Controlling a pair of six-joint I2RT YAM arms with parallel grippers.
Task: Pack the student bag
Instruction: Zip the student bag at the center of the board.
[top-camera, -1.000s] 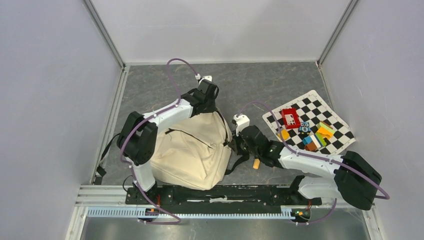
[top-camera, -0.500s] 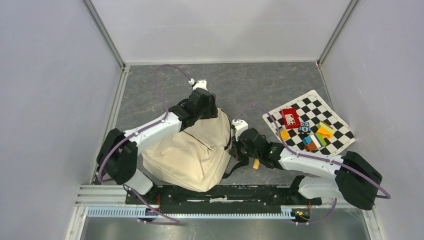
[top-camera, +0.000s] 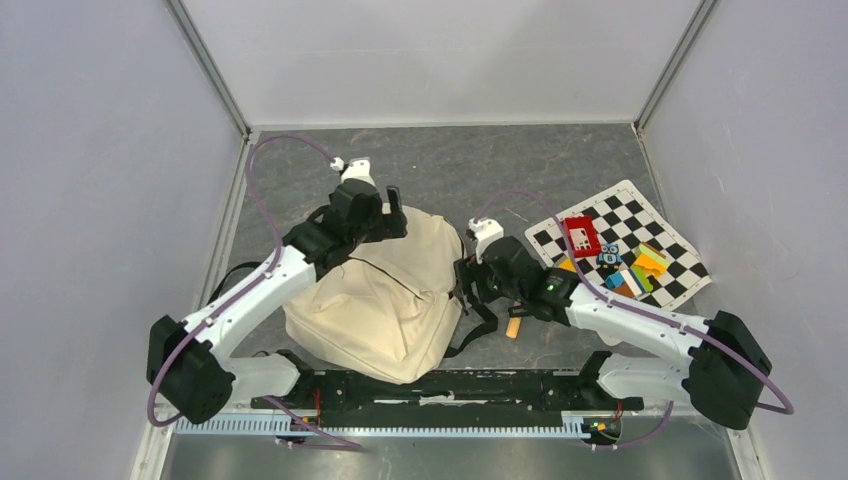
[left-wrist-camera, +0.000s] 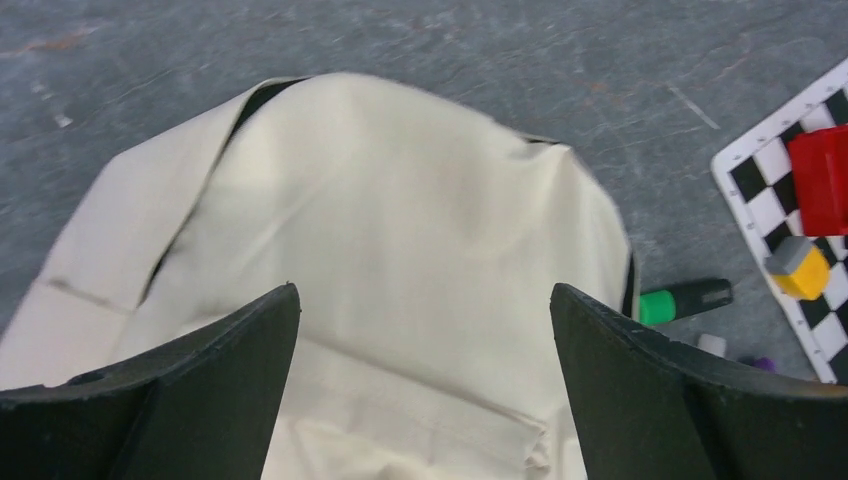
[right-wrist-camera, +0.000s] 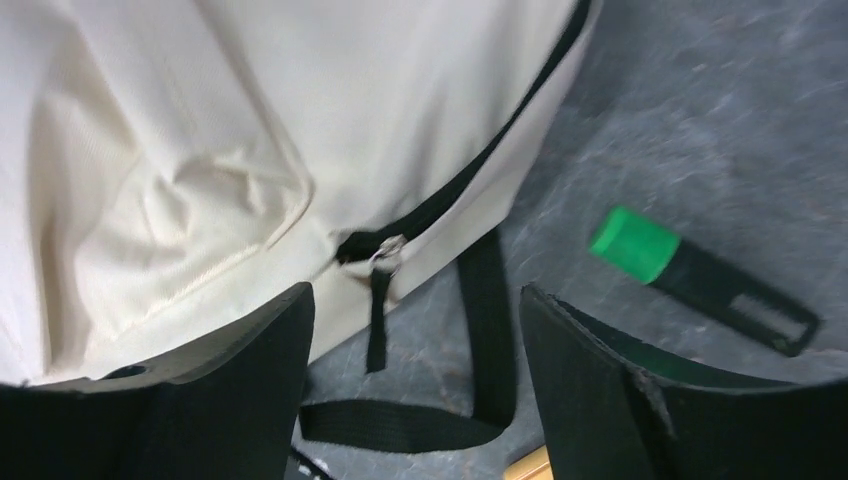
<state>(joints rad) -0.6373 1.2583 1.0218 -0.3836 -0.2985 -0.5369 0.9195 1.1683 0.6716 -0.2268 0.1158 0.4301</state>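
Your right gripper, spread and empty, hovers over the zipper pull, likely to open the bag lying between both arms, while your left gripper, likewise spread, hangs above its top, perhaps to steady it.

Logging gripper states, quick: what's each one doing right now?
Left gripper: open, holding nothing, over the student bag.
Right gripper: open, holding nothing, by the zipper pull.
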